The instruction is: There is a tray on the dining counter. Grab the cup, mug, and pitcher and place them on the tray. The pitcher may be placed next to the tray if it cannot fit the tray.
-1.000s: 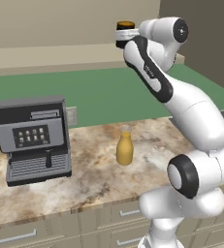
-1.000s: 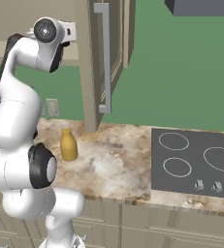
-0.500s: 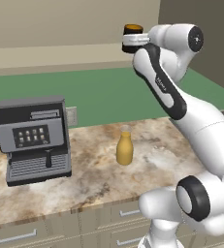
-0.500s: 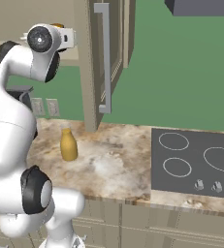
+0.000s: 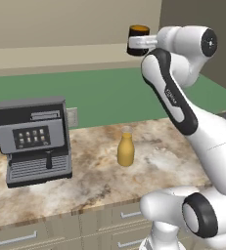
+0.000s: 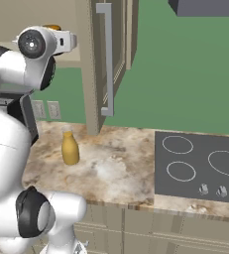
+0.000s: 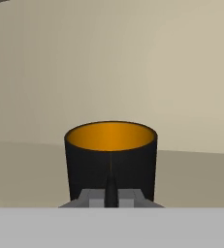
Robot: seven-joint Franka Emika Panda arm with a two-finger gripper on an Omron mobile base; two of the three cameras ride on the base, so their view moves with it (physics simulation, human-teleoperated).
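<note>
My gripper [image 5: 143, 43] is raised high above the counter and is shut on the mug [image 5: 137, 40], black with an orange inside. In the hand view the mug [image 7: 111, 157] stands upright just beyond the gripper [image 7: 111, 193], against a plain beige wall. From the right, the mug's orange rim [image 6: 51, 27] peeks over the arm's wrist. The yellow-orange pitcher [image 5: 125, 150] stands upright on the marbled counter below, also seen as the pitcher [image 6: 70, 149] from the right, well apart from the gripper. The tray, the cup and the dining counter are out of view.
A grey coffee machine [image 5: 33, 139] stands on the counter's left part by a wall socket [image 5: 72, 116]. A dark cooktop [image 6: 200, 166] lies at the right. A tall cabinet door with a long handle [image 6: 106, 59] rises behind the pitcher. Cream drawers [image 5: 60, 232] run below the counter.
The arm has drawn back, carrying the mug a little towards the cameras and slightly lower. The pitcher and coffee machine have stayed put.
</note>
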